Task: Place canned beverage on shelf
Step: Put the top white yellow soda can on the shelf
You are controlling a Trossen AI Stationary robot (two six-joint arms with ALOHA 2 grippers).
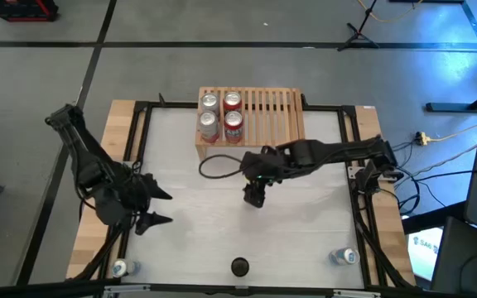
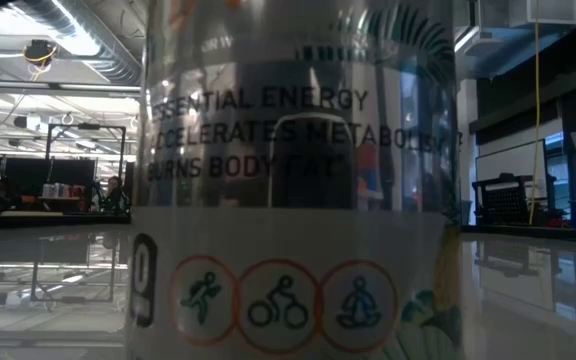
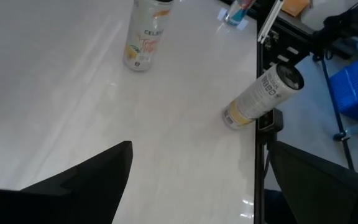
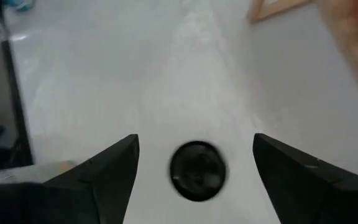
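The right end effector (image 1: 255,197) hangs released, jaws apart, in front of the shelf (image 1: 265,116), which holds four cans. The next can (image 1: 239,266) stands farther forward on the desk (image 1: 189,182). It should descend straight, straddling the can evenly before clenching. The left end effector (image 1: 157,207) waits released, well left of the shelf.

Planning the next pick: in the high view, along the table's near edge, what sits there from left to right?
Can at the left corner → dark-topped can in the middle → can at the right corner.
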